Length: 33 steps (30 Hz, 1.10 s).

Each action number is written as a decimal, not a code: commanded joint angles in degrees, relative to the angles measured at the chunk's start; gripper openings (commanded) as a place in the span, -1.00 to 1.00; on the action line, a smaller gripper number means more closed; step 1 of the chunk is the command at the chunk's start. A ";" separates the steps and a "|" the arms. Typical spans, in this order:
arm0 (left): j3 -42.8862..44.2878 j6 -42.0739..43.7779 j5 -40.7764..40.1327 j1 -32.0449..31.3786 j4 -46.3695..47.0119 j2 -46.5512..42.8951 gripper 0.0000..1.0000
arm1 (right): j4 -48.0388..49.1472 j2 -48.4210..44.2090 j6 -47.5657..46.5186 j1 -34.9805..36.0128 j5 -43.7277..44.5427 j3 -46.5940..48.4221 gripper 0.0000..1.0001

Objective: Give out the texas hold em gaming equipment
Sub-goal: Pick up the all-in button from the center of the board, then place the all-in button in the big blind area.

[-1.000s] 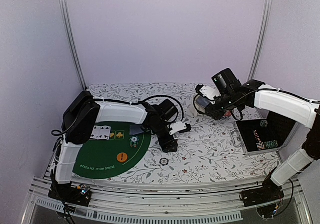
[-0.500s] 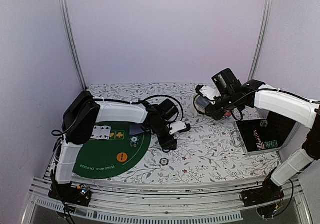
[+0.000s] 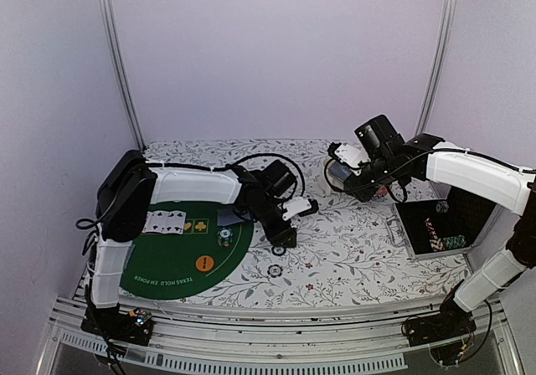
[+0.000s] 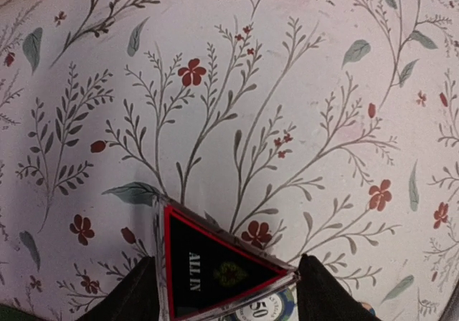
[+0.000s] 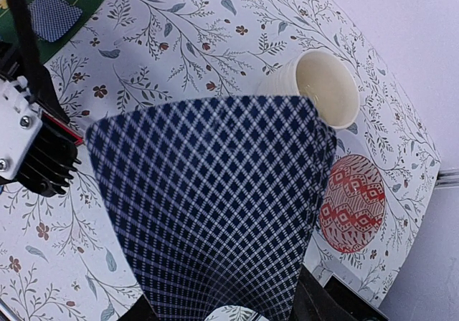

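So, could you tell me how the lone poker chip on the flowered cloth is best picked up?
I'd grip the poker chip by its rim, across the middle, coming straight down. It lies flat on the cloth, so only its thin edge gives opposing sides, and it sits apart from the green mat, leaving room for a finger on either side.

The 50 chip (image 4: 269, 311) is cut off below.

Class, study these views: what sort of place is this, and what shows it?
Probably a walled robot cell staged for poker: green Texas Hold'em mat, ALL IN marker, playing cards.
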 commanded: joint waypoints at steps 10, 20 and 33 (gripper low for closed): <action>-11.62 -7.09 -1.30 0.37 -1.39 -21.48 -0.70 | -0.03 -1.98 0.67 -0.43 -0.15 0.33 -0.08; -28.27 -19.11 -6.37 2.70 -6.74 -39.56 -0.69 | 0.07 -1.86 0.54 -0.37 -0.18 1.10 -0.08; -37.44 -22.11 -3.05 0.66 -5.67 -41.49 -0.69 | -0.37 -2.00 0.65 -0.38 -0.52 1.48 -0.08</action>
